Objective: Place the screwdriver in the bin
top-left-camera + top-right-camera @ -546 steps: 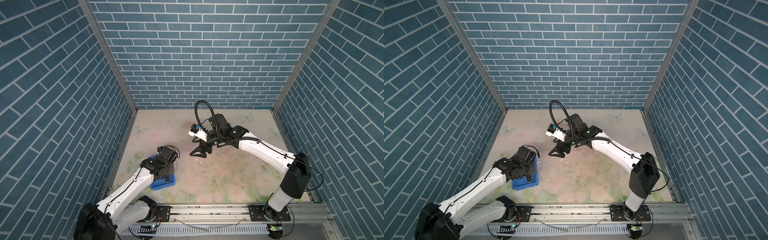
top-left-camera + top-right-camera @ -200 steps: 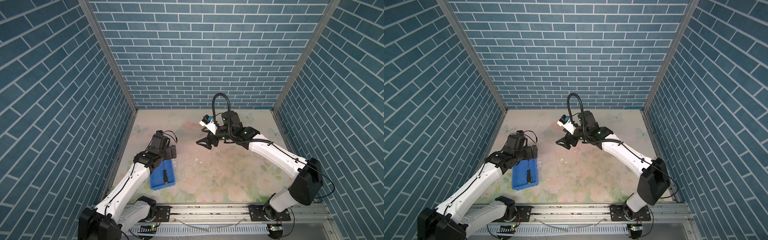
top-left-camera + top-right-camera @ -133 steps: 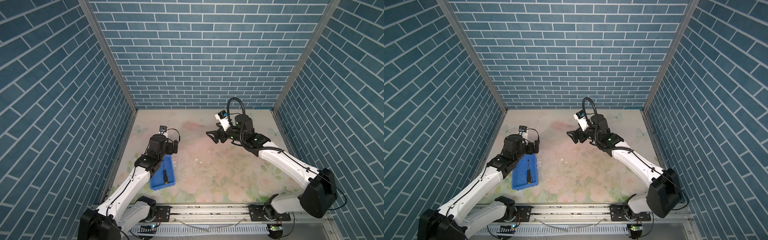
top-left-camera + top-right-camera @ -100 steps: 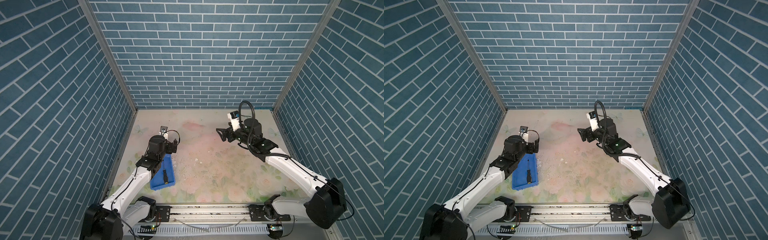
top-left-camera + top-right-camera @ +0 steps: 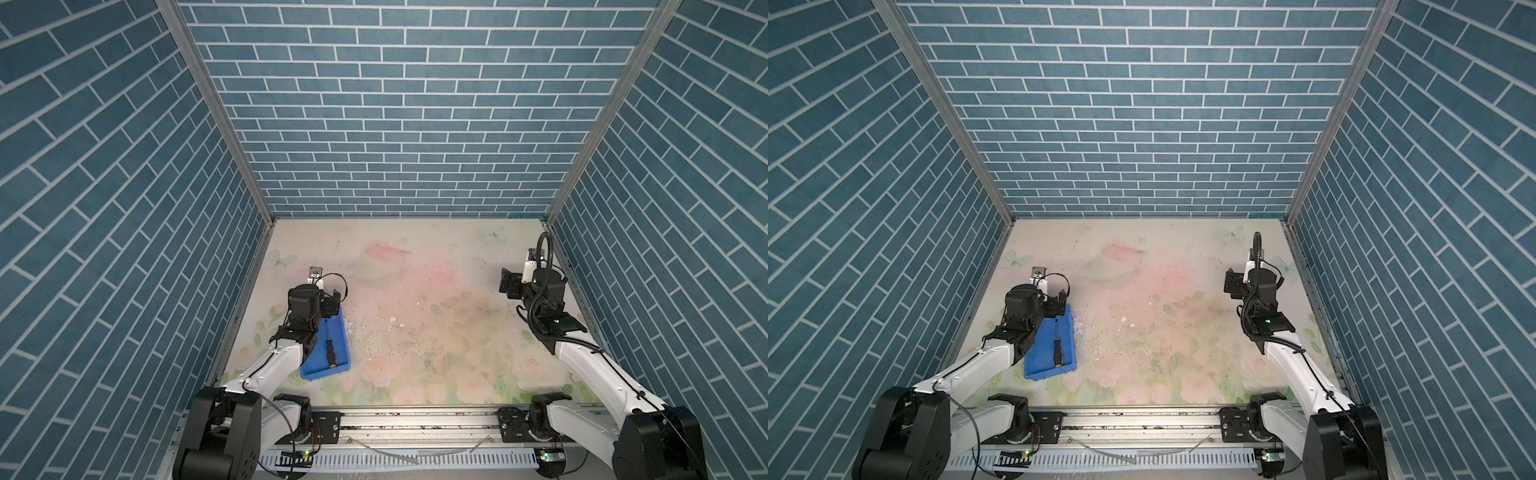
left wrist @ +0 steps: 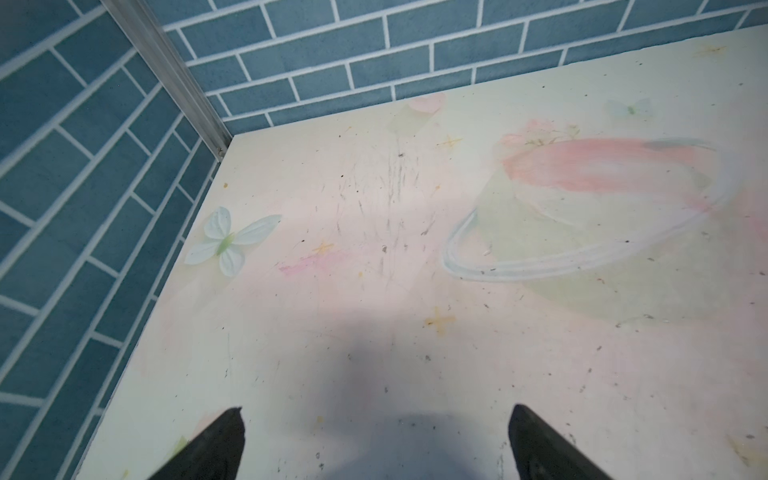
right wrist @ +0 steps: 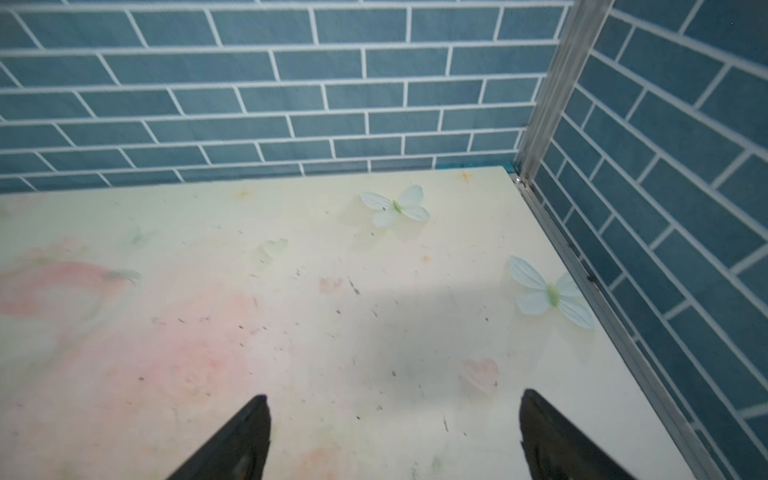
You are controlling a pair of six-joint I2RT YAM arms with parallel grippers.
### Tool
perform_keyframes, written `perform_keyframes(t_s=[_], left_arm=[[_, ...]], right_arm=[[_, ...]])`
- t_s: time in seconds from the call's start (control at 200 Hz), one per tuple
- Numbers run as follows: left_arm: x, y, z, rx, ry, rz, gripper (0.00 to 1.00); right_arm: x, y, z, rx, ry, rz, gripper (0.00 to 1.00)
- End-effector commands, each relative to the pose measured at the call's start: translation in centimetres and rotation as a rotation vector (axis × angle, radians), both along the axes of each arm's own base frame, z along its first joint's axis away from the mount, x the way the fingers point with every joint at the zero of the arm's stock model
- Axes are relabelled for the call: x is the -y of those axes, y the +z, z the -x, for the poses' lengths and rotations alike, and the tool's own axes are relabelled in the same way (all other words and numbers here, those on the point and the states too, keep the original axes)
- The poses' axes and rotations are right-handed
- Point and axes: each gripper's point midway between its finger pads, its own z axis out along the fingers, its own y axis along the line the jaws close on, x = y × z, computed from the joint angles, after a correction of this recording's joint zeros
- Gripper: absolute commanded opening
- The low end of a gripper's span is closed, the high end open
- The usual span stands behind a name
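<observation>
Two hands empty: left hand (image 6: 376, 409) apart, right hand (image 7: 394, 394) apart | screwdriver (image 5: 329, 345) lies inside bin (image 5: 326, 373)

In both top views the left arm (image 5: 274, 365) and the left tool (image 5: 332, 300) cover the bin's (image 5: 340, 349) side and end beneath them. The screwdriver's (image 5: 331, 355) tip, toward the left tool, is too small to make out. Each wrist view cuts its tool's fingers (image 6: 216, 449) off at the edge; of the right tool (image 7: 393, 395) only two tips show.
</observation>
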Motion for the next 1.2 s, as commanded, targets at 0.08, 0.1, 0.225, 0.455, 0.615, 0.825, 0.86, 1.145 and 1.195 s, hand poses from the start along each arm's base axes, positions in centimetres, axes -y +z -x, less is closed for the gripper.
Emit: perform_keyframes(t_s=[0.08, 0.1, 0.225, 0.455, 0.615, 0.825, 0.86, 1.145, 1.195], left_arm=[[-0.4, 0.6, -1.4, 0.084, -0.020, -0.009, 1.00], [-0.4, 0.8, -1.6, 0.098, -0.021, -0.008, 1.00], [-0.6, 0.7, -2.7, 0.104, -0.018, -0.001, 1.00], [-0.6, 0.7, -4.5, 0.118, -0.033, 0.017, 1.00], [-1.3, -0.8, -5.2, 0.155, 0.003, 0.049, 1.00], [-1.4, -1.5, -5.4, 0.136, 0.003, 0.057, 1.00], [-1.4, -1.6, -5.4, 0.136, 0.003, 0.058, 1.00], [-1.4, -1.5, -5.4, 0.138, 0.003, 0.055, 1.00], [-1.4, -1.5, -5.3, 0.138, 0.004, 0.055, 1.00]], right_arm=[[2.2, -3.5, -1.1, -0.012, -0.031, 0.107, 0.94], [2.4, -3.9, -1.2, -0.015, -0.034, 0.111, 0.94], [3.3, -6.2, -2.2, -0.026, -0.046, 0.115, 0.94], [3.4, -7.4, -4.2, -0.012, 0.002, 0.061, 0.95], [4.5, -8.4, -4.6, -0.010, -0.018, -0.005, 0.95], [5.7, -8.9, -4.2, 0.027, -0.068, -0.027, 0.99], [5.6, -9.0, -4.2, 0.025, -0.067, -0.028, 0.99], [5.7, -8.9, -4.2, 0.027, -0.068, -0.027, 0.99], [5.6, -8.9, -4.2, 0.026, -0.068, -0.027, 0.99]])
